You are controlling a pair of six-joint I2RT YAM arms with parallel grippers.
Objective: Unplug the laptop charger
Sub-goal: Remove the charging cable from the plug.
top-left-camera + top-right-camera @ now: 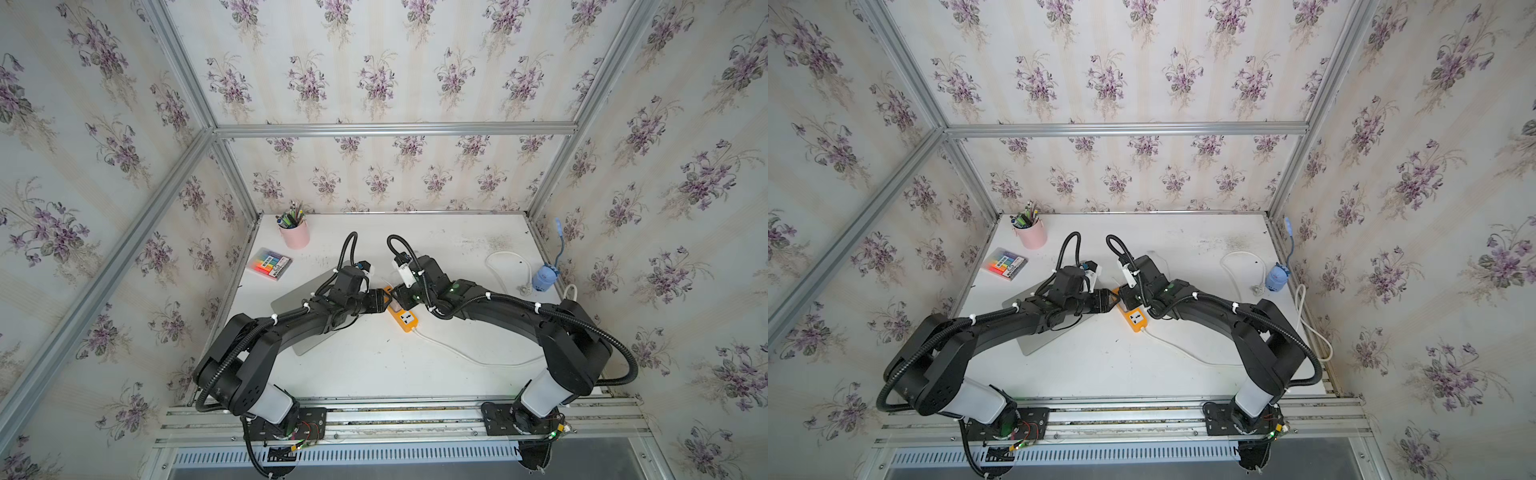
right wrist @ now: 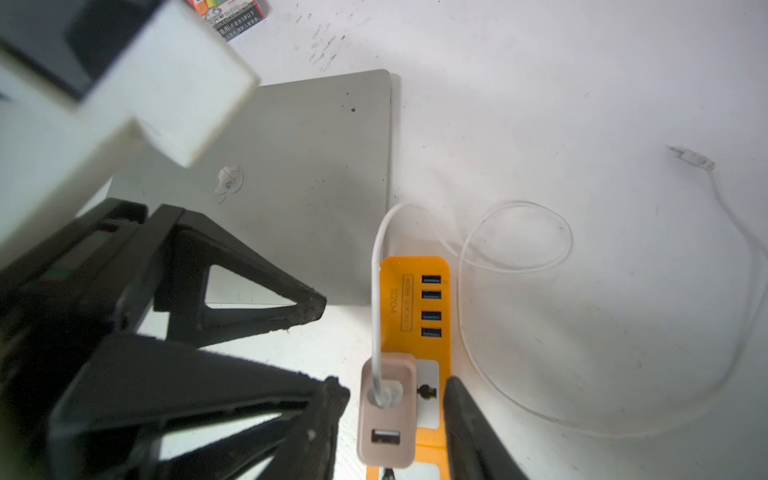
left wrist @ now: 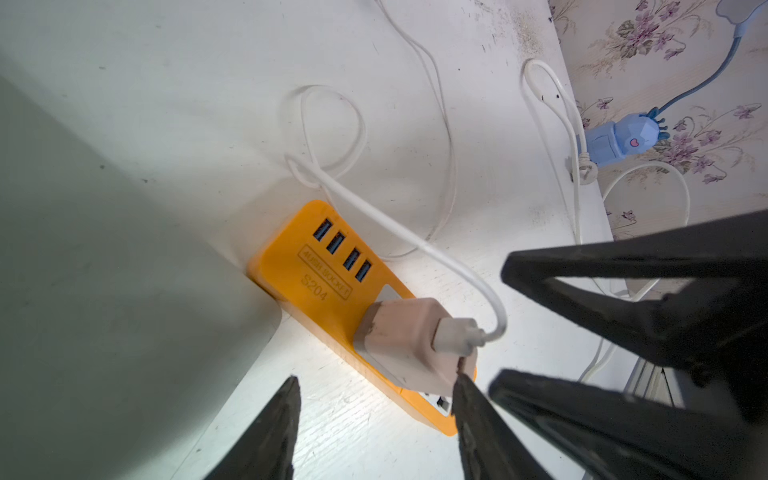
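Status: laptop charger [image 2: 386,411] sits seated in the orange power strip [image 2: 415,299] beside the closed laptop [image 2: 311,187], unplugging not yet done; my right gripper [image 2: 395,390] straddles it, jaws spread and not clearly touching, and my left gripper [image 3: 376,378] is spread too, one fingertip [image 3: 461,386] at its corner.

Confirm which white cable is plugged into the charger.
The thin white cable, plugged into the pinkish laptop charger and looping beside the orange power strip. The thick white cord exits the strip's end instead.
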